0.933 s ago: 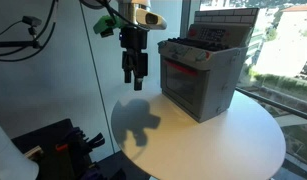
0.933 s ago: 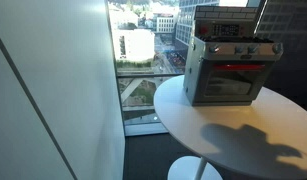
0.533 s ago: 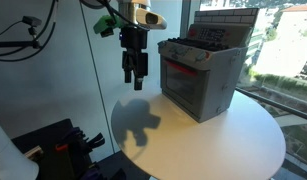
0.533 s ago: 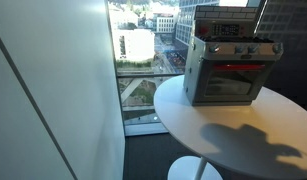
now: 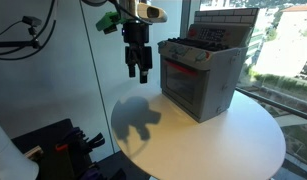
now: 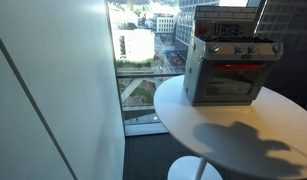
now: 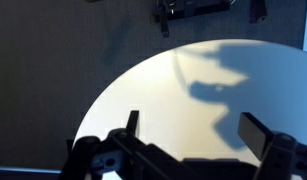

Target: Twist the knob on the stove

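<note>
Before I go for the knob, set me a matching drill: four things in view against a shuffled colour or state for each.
Things:
1. stove
2. pincer
3. table
4. oven door handle

Colour or state:
A. round, white
B. red-orange
C. open, in the air, clear of the stove
D. grey, boxy, standing on the table

Pairs: 1-D, 2-C, 3-A, 4-B
</note>
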`<action>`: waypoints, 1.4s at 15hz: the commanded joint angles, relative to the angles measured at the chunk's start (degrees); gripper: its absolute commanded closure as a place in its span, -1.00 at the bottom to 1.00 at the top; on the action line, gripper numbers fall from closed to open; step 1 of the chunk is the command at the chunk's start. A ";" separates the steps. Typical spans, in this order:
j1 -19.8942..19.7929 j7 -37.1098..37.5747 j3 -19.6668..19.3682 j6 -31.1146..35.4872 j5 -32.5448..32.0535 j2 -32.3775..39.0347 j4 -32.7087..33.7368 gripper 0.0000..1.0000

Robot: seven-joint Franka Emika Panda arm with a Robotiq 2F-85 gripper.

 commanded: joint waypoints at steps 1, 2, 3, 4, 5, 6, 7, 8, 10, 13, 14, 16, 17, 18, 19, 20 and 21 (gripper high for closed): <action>0.82 1.43 -0.11 2.46 -0.22 -0.09 2.11 -1.00; 0.91 1.52 -0.13 3.32 -0.08 0.03 2.63 -1.00; 1.00 1.62 -0.17 4.18 0.18 0.20 3.22 -1.00; 1.03 1.78 -0.21 4.90 0.37 0.37 3.79 -1.00; 1.01 2.08 -0.22 5.87 0.47 0.56 4.42 -1.00; 1.00 2.26 -0.26 6.73 0.68 0.82 5.03 -1.00; 0.92 2.71 -0.26 7.73 0.76 1.23 5.75 -1.00; 0.90 2.82 -0.36 8.48 1.08 1.59 6.53 -1.00; 0.86 3.42 -0.52 9.72 1.75 2.27 7.92 -1.00; 0.79 4.04 -0.87 11.75 2.85 4.08 10.40 -1.00; 0.81 4.06 -1.03 12.35 3.45 4.65 11.05 -1.00; 0.85 3.80 -1.50 13.74 5.13 6.31 12.75 -1.00; 0.80 3.92 -1.66 14.79 5.71 7.04 13.49 -1.00; 0.76 3.91 -1.85 16.00 6.22 7.80 14.12 -1.00; 0.69 4.04 -2.00 17.31 6.36 8.48 14.66 -1.00; 0.63 4.12 -2.20 18.58 6.61 9.23 15.20 -1.00; 0.56 4.09 -2.45 19.93 6.79 9.96 15.76 -1.00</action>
